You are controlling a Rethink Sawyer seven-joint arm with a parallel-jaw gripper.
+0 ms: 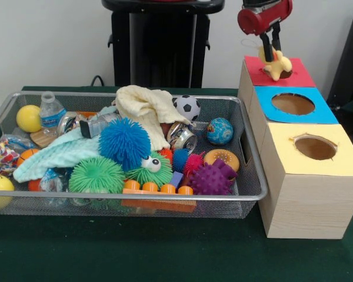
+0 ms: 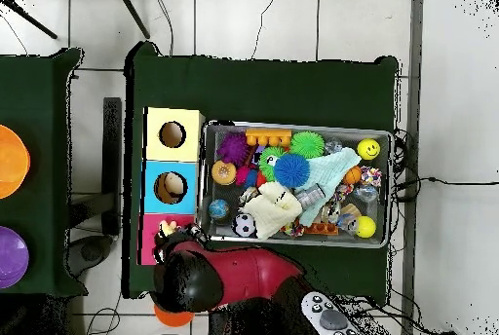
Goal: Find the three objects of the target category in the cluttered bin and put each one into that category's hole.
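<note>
I hold my gripper (image 1: 272, 48) over the red panel (image 1: 294, 76) at the far end of the wooden box (image 1: 306, 194), fingers clamped on a pale yellow toy (image 1: 276, 63); the toy hangs just above the red section's hole, which it mostly hides; to drop it cleanly I should centre it over the opening, lower until its bottom sits inside the rim, then open fully; its lobes could catch on the edge if I release off-centre; the mesh bin (image 1: 247, 194) beside the box stays crowded with balls and cloths.
</note>
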